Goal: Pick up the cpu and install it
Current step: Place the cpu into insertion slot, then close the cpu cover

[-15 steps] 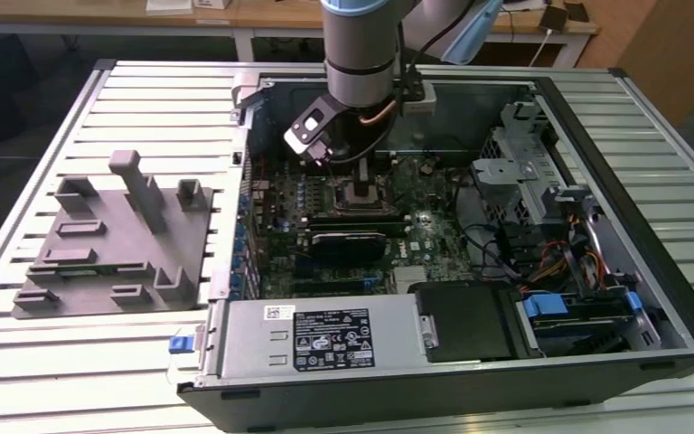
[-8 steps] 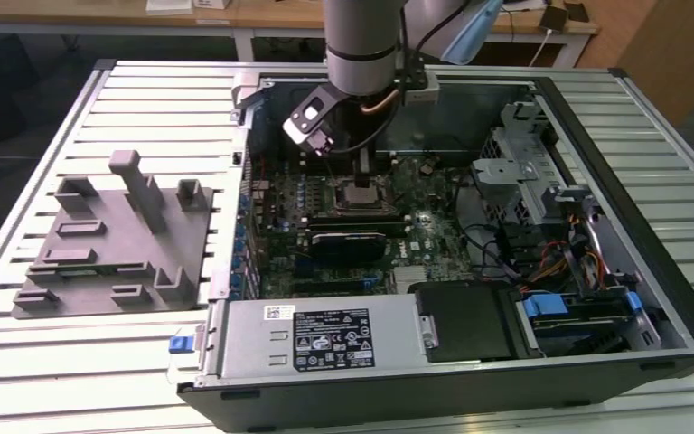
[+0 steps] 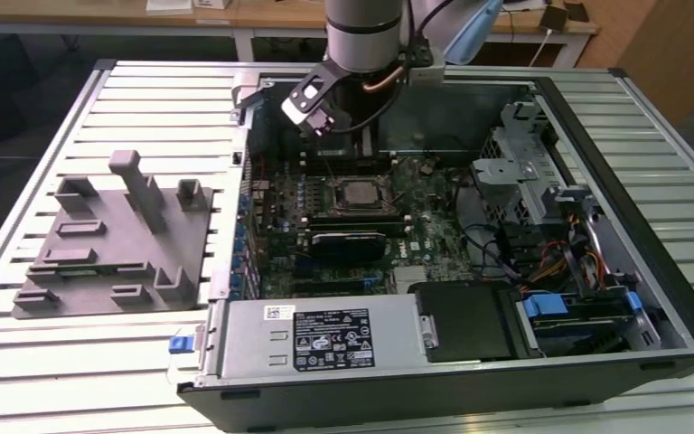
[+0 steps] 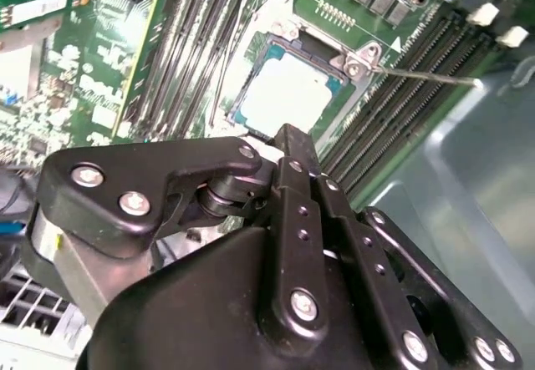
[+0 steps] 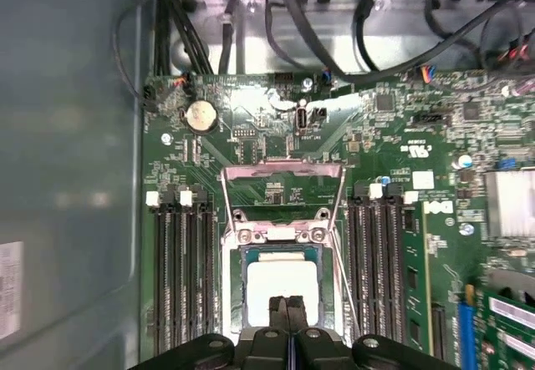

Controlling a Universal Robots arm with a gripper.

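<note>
The fingers point(image 5: 279, 311) are clenched tip to tip with nothing between them. They hang over the open computer case point(image 3: 672, 298), below the arm point(image 3: 365, 32). The cpu point(image 5: 284, 280) lies flat in its socket point(image 4: 311, 50), straight ahead of the fingertips. In both wrist views the fingertips overlap the near edge of its pale metal top, but whether they touch it cannot be told.

Beyond the cpu, on the side away from the fingers, the silvery load plate point(image 5: 284, 168) stands folded back, leaving the chip uncovered from above. A thin wire lever point(image 4: 426, 75) juts out from the socket's corner, clear of the fingers.

Rows of memory slots point(image 5: 184, 278) flank the socket on either side of the fingers, forming a narrow lane with the cpu in the middle. Past one row the board ends at the plain grey case wall point(image 5: 67, 178), which leaves open room there. Farther off, beyond the load plate, lie a coin battery point(image 5: 201, 117) and a tangle of dark cables point(image 5: 318, 19).

In the exterior view the cpu point(image 3: 358, 193) sits mid-board, and a black finned block point(image 3: 347, 244) lies just beside the socket on the side away from the arm. A grey tray point(image 3: 118, 235) rests on the slatted surface point(image 3: 33, 362) — well apart from the fingers and outside the case.
</note>
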